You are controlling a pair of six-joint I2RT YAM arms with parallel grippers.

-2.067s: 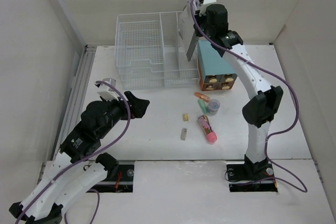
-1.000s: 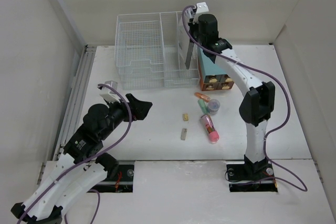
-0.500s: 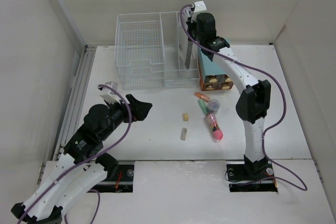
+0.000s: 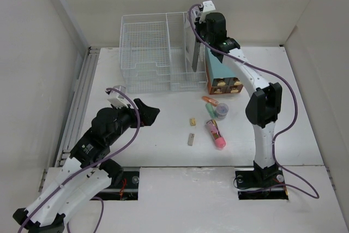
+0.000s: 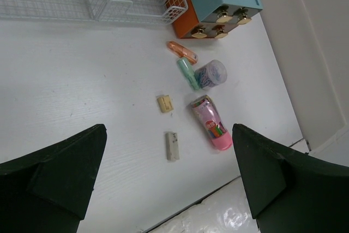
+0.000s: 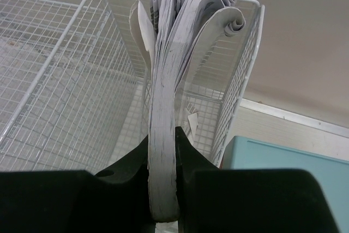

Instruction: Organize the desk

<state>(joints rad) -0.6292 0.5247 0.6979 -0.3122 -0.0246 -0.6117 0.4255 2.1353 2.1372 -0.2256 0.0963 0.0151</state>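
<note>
The white desk (image 4: 158, 135) holds loose items right of centre: a pink tube (image 4: 215, 133), a clear round tub (image 4: 222, 111), a green marker (image 4: 210, 111), an orange marker (image 4: 210, 101), a small yellow eraser (image 4: 192, 121) and a grey eraser (image 4: 191, 139). My right gripper (image 4: 197, 42) is shut on a thick sheaf of papers (image 6: 166, 107), held upright over the right compartment of the wire-mesh basket (image 6: 54, 80). My left gripper (image 4: 147, 112) is open and empty, above the desk left of the items; the grey eraser (image 5: 172, 146) lies ahead of its fingers.
The wire-mesh basket (image 4: 144, 53) stands at the back. The teal drawer box (image 4: 221, 72) with an orange front stands right beside it. White walls close in the desk at the back and both sides. A metal rail (image 4: 82, 96) runs along the left edge.
My right gripper has lowered the papers a little towards the basket's right compartment. My left arm has barely shifted.
</note>
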